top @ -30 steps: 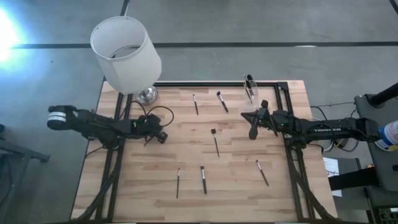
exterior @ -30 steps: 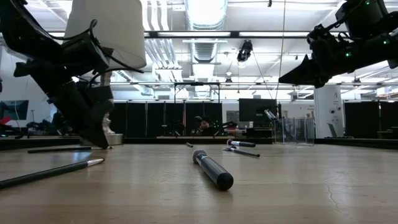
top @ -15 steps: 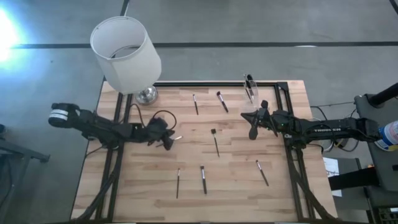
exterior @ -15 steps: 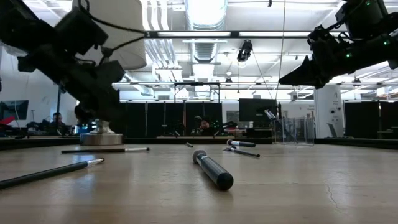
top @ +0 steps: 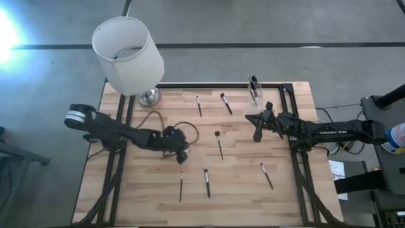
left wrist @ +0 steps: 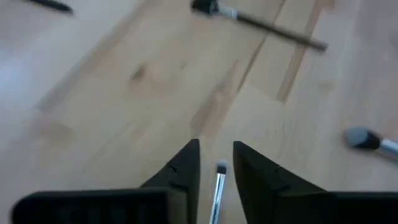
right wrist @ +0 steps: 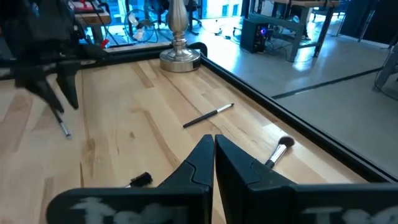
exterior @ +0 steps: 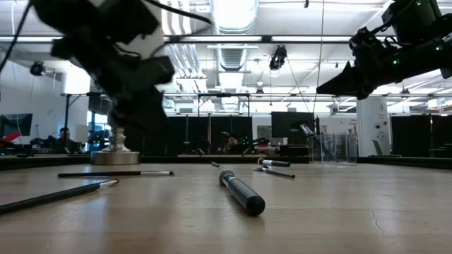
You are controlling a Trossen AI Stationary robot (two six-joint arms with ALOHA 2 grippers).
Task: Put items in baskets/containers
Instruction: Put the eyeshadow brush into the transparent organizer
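**A:** What's the biggest thing?

**B:** The wooden table [top: 285, 190]. The clear cup [top: 254, 88] stands at one of its corners, so I'll place everything from that. Next is the white lampshade [top: 126, 54], along the same table edge as the cup but well apart from it.

**A:** And the arms?

**B:** The right gripper [top: 258, 134] hangs in the air near the cup, its fingers pressed together with nothing between them. The left gripper [top: 181, 152] is well away from the cup, about halfway between the cup and the corner opposite it, low over the wood. Its fingers [left wrist: 183, 171] stand a narrow way apart.

**A:** Holding anything?

**B:** A thin brush [left wrist: 217, 186] lies on the wood below the open left gripper, so it isn't pinched.

**A:** The cup itself?

**B:** It is upright, with what looks like one dark-tipped brush leaning inside.

**A:** And the loose brushes?

**B:** Two [top: 226, 102] [top: 199, 105] lie just beside the cup on the lampshade side. One [top: 218, 144] lies farther out, between the two grippers. Three [top: 267, 176] [top: 207, 182] [top: 181, 186] lie well apart from the cup, towards the opposite edge.
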